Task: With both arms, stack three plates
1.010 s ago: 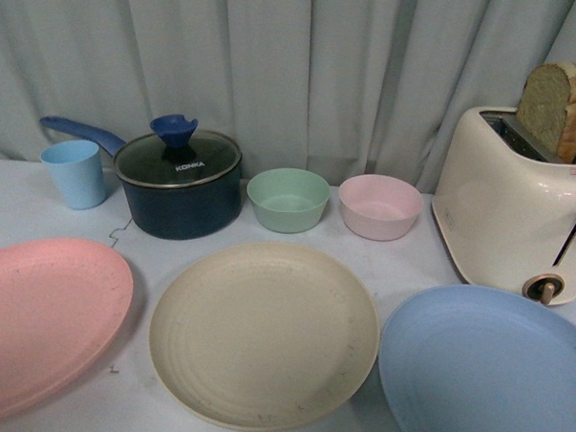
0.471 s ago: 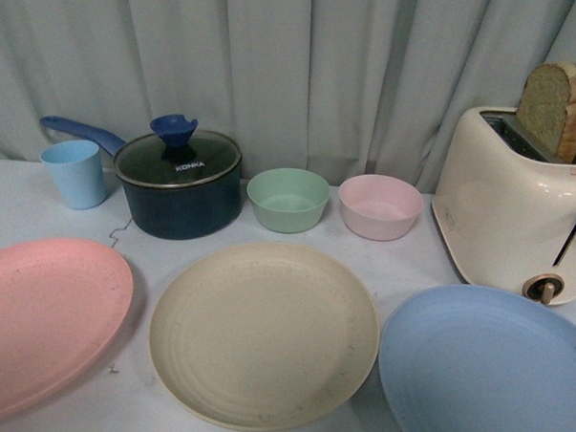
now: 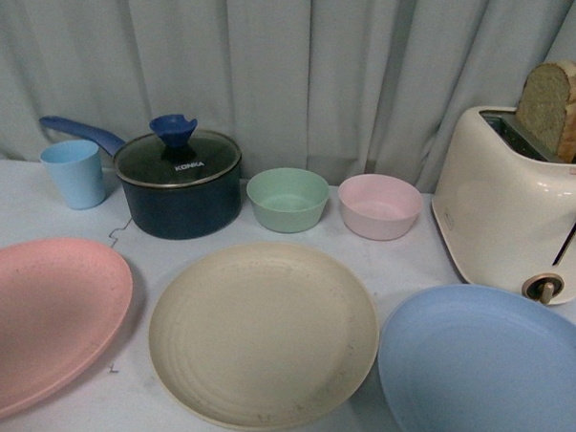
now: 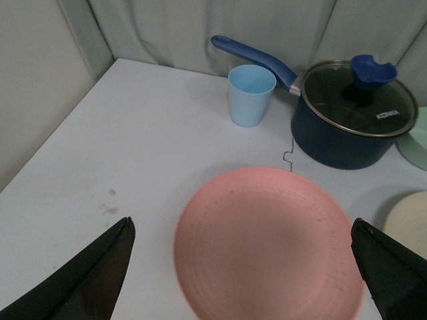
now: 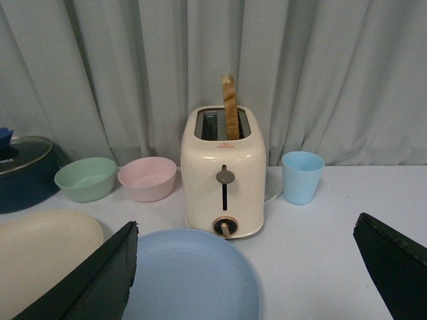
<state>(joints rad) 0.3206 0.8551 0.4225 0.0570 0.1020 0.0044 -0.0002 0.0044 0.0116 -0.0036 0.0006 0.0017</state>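
Both left pincer [image 4: 240, 222] and right pincer [image 5: 245, 222] stand wide open; I fear the flat pink plate [image 4: 267, 247] under the left slides when nudged.

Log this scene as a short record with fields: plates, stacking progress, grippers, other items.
plates: pink plate left, beige plate middle, light blue plate right, each flat on the table
stacked: none yet
left gripper: open, empty, facing the pink plate
right gripper: open, empty, facing the light blue plate
other items: lidded pot, blue cup, green bowl, pink bowl, toaster with bread
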